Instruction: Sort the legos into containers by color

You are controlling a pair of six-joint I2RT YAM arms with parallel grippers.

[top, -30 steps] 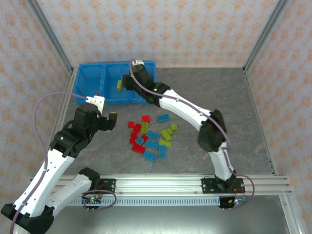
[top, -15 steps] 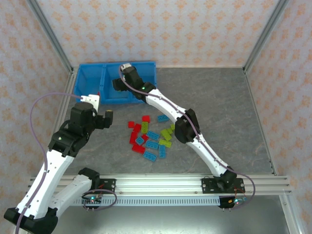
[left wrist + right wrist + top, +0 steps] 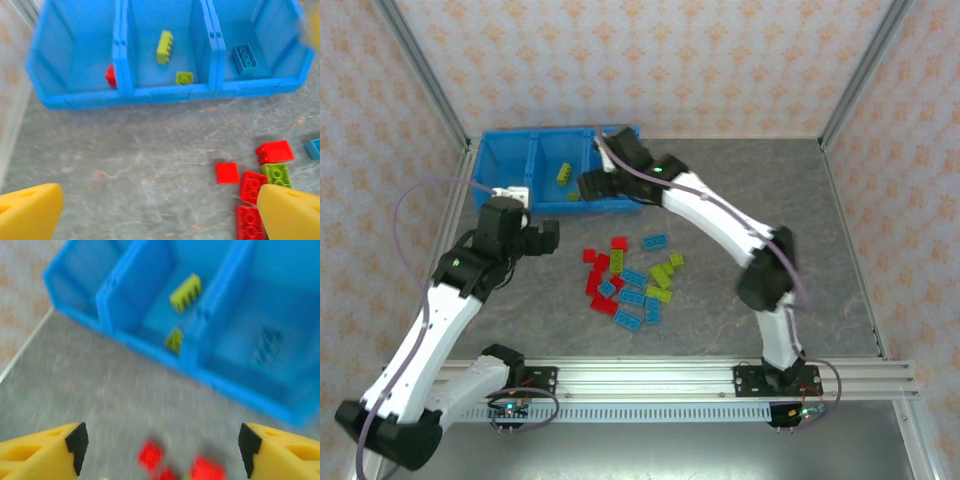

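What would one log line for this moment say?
middle compartment: two green legos | right end effector: open | left end effector: open

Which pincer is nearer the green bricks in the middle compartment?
Right: the right pincer hovers over the bin wall beside the green bricks; the left pincer hangs above the table.

Bin tray [image 3: 150, 95]: far left on table [image 3: 770, 200], three compartments side by side.
Left-compartment lego [image 3: 110, 76]: one, against right wall.
Middle compartment: rear lego [image 3: 164, 40], front lego [image 3: 184, 77].
Right-compartment lego [image 3: 245, 56]: one.
Loose legos [image 3: 630, 280]: mid-table, before tray.
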